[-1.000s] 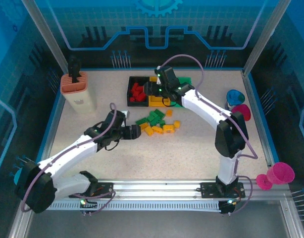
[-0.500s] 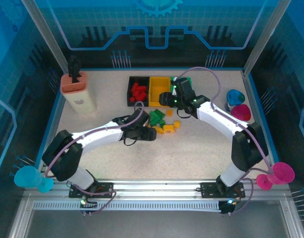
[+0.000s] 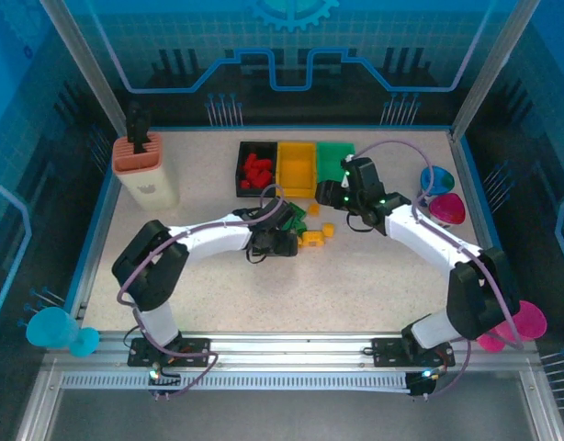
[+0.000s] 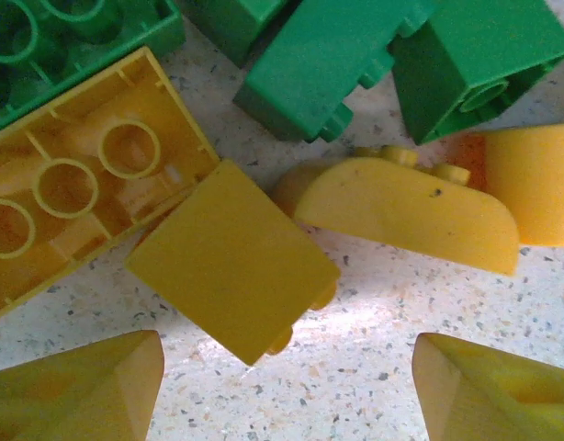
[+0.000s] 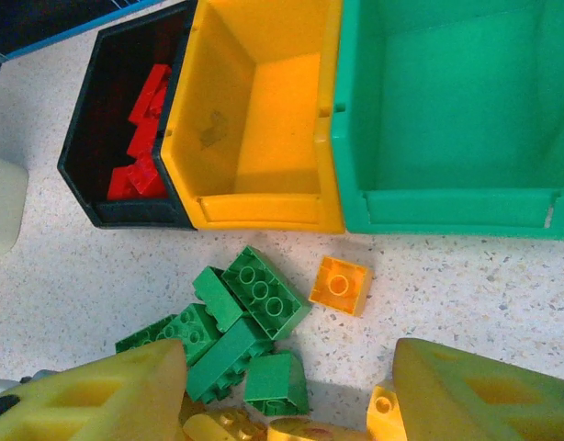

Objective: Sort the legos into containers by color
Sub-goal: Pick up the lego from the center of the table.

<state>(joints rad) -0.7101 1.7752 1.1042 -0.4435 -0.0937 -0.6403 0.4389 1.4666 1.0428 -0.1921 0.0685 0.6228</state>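
While poised low over the loose bricks (image 3: pixel 305 225) near the table's (image 3: pixel 355 285) middle, spread wide and pinching nothing: left claw (image 4: pixel 287 367), yellow fingertips (image 4: pixel 80 386) either side of a flat yellow brick (image 4: pixel 231 257) lying on the speckled top. Just beside that brick: upturned hollow yellow brick (image 4: pixel 80 193), rounded yellow brick (image 4: pixel 401 211), green bricks (image 4: pixel 328 64) beyond. Right claw (image 5: pixel 291 386): likewise spread, holding nothing, above the pile's far side. Toward the far edge, side by side in a row: black bin (image 5: pixel 140 216) holding red bricks (image 5: pixel 140 138); yellow bin (image 5: pixel 282 119), bare floor; green bin (image 5: pixel 447 92), bare floor. Lone orange brick (image 5: pixel 340 283) on the table just in front of the yellow-green seam.
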